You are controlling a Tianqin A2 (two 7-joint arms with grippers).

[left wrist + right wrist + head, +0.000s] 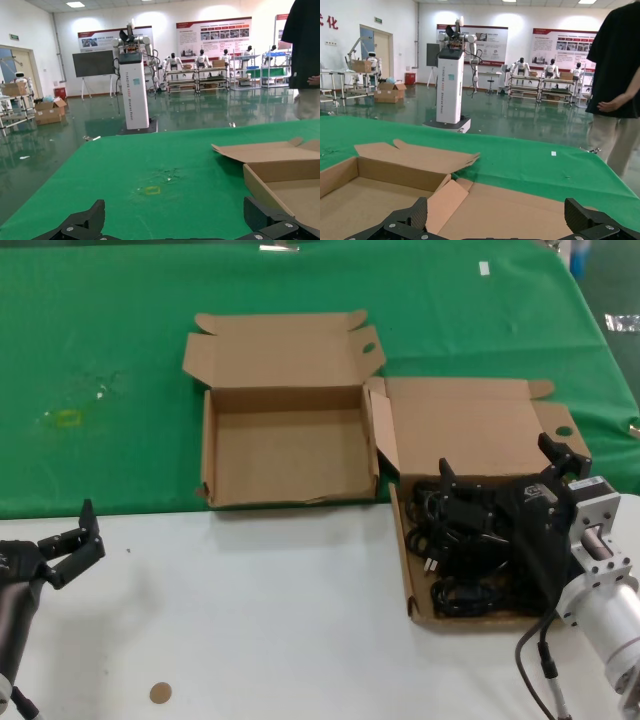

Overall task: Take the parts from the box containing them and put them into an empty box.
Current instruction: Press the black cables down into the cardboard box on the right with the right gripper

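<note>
In the head view a brown cardboard box (404, 540) at the right holds a tangle of black power cords (470, 575). My right gripper (500, 475) is open just above the cords, near the box's back wall, with nothing between its fingers. The right wrist view shows its two black fingertips (417, 214) spread wide before the box's open lid (520, 212). The empty box (212, 450) stands open to the left of the full one, with its lid laid back. My left gripper (72, 537) is open and empty at the left over the white table; its fingertips (92, 215) show in the left wrist view.
Both boxes lie where the green cloth (100, 360) meets the white table (250, 620). A small brown disc (160, 693) lies on the white table near the front. A person (617, 75) stands beyond the table's far right side.
</note>
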